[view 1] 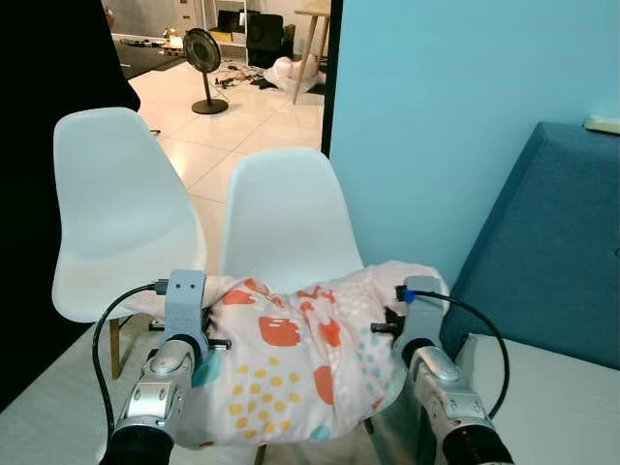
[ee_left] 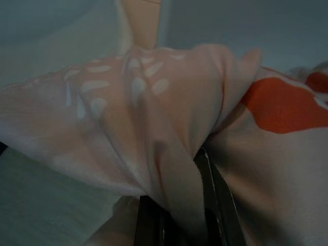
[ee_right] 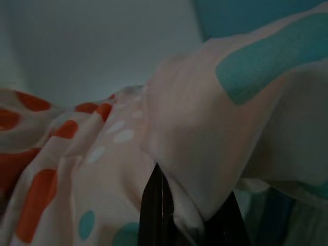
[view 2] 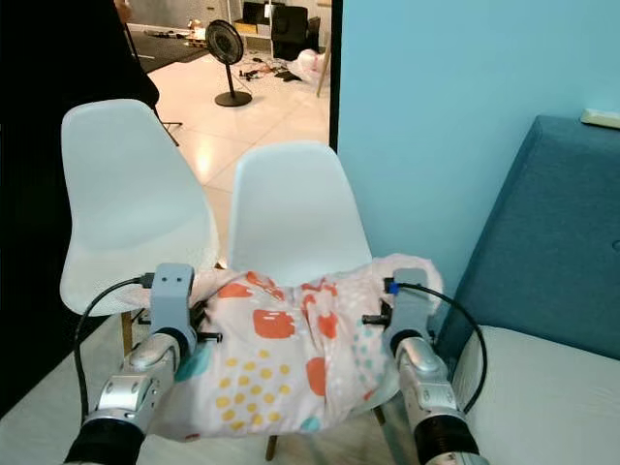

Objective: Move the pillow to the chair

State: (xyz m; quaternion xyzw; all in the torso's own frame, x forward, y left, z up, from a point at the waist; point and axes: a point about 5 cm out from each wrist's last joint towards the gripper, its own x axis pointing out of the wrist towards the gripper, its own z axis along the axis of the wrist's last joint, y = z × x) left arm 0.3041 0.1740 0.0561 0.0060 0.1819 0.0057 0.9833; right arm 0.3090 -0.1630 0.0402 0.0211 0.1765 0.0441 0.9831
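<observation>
Pinching the pillow [view 1: 291, 363] between them, both fingers sets clamp its fabric over the white chair [view 1: 281, 218].

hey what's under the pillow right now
The pillow, held by the left gripper and right gripper, lies over the near chair; its seat is covered.
</observation>
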